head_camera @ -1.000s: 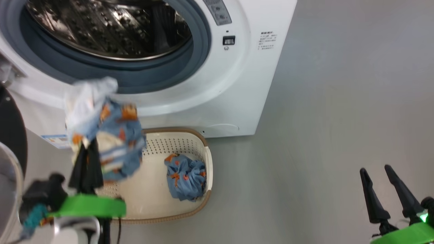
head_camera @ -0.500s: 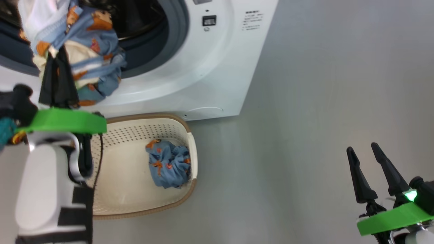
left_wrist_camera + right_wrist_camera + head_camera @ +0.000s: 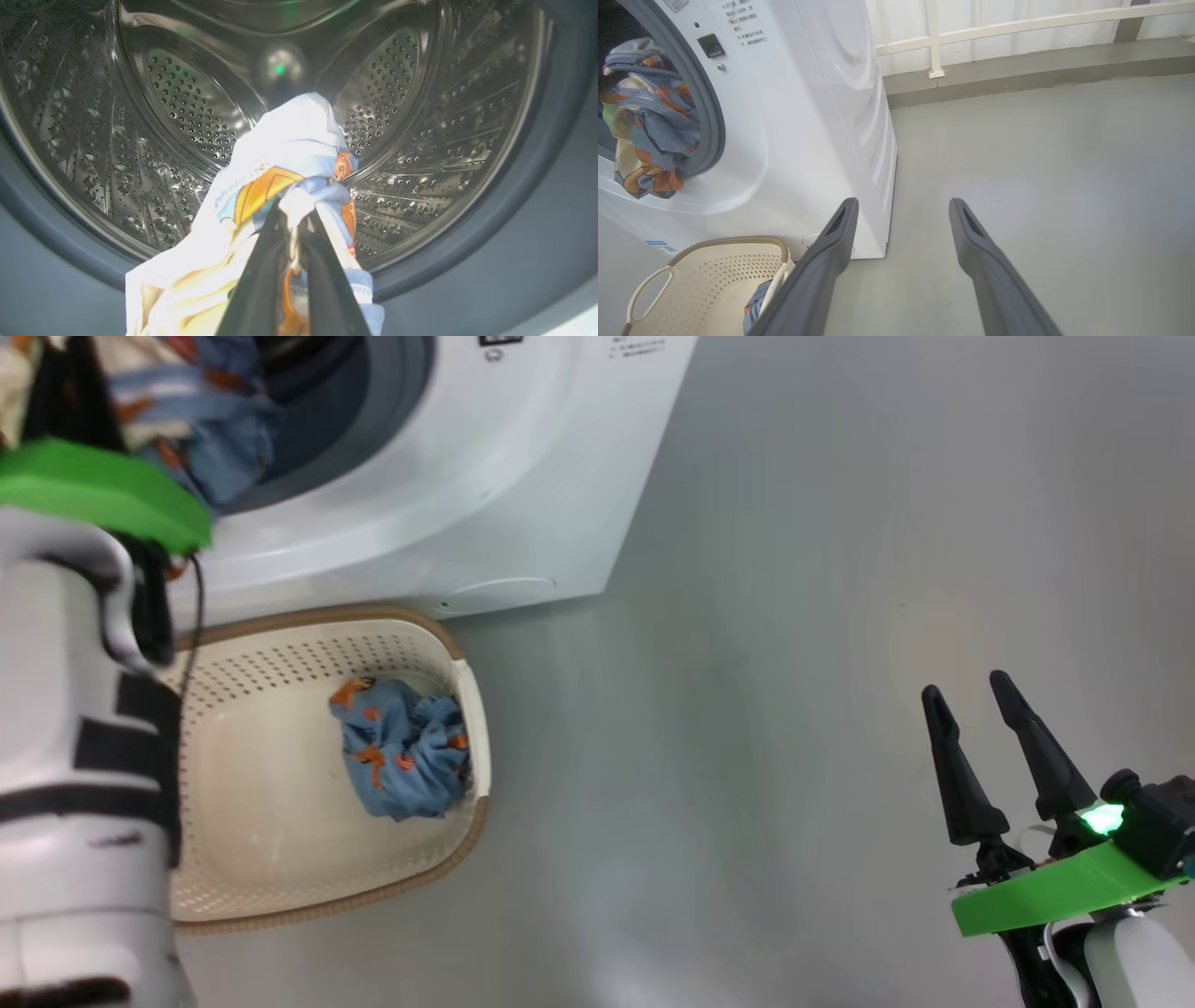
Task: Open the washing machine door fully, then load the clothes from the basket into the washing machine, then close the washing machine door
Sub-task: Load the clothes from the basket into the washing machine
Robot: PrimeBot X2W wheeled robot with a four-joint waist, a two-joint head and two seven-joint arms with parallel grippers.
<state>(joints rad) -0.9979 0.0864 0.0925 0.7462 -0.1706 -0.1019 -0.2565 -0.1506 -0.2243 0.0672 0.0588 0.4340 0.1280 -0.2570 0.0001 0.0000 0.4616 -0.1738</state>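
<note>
My left gripper (image 3: 292,212) is shut on a bundle of light blue and cream clothes (image 3: 289,140), held at the mouth of the washing machine's (image 3: 467,476) steel drum (image 3: 187,107). In the right wrist view this bundle (image 3: 649,126) hangs over the grey rubber ring (image 3: 712,135). Another blue garment (image 3: 401,761) lies in the cream basket (image 3: 261,784) on the floor in front of the machine. My right gripper (image 3: 966,691) stands open over bare floor to the right, nothing between its fingers. The washing machine door is out of view.
Grey floor (image 3: 794,663) stretches to the right of the machine. A white railing (image 3: 934,42) on a low kerb runs along the back. My pale left forearm (image 3: 75,756) covers the basket's left side in the head view.
My left gripper has carried the clothes from over the basket to the drum opening. The head camera has shifted, sliding the scene left and up. My right gripper stays open.
</note>
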